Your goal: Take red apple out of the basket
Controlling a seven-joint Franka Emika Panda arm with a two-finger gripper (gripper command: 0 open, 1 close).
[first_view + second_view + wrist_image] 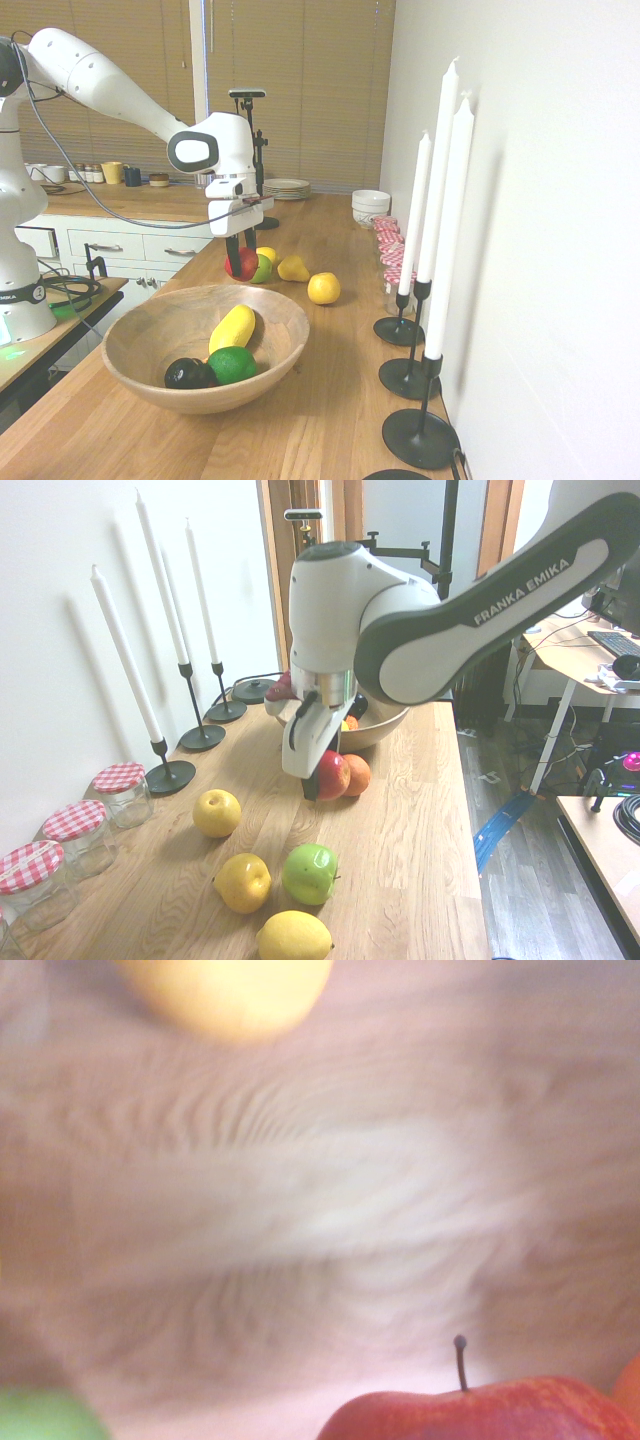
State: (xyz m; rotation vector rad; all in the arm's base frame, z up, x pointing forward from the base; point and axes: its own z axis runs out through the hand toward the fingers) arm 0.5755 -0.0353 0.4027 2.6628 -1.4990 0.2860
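The white arm's pincer [238,262] is clamped on the round, glossy red apple [243,263], carried well clear of the wide, shallow light-wood basket [270,372] and low over the oak worktop [330,400], probably for setting down among the loose fruit there. A green apple [310,872] and yellow fruits lie nearby. From the second exterior view the arm hides most of the basket; whether the apple already touches the wood is hard to tell. An orange fruit [356,775] sits just beside it.

The apple [243,264] sits between the fingers [234,252] outside the basket [150,340], beside loose fruit on the counter [330,400].
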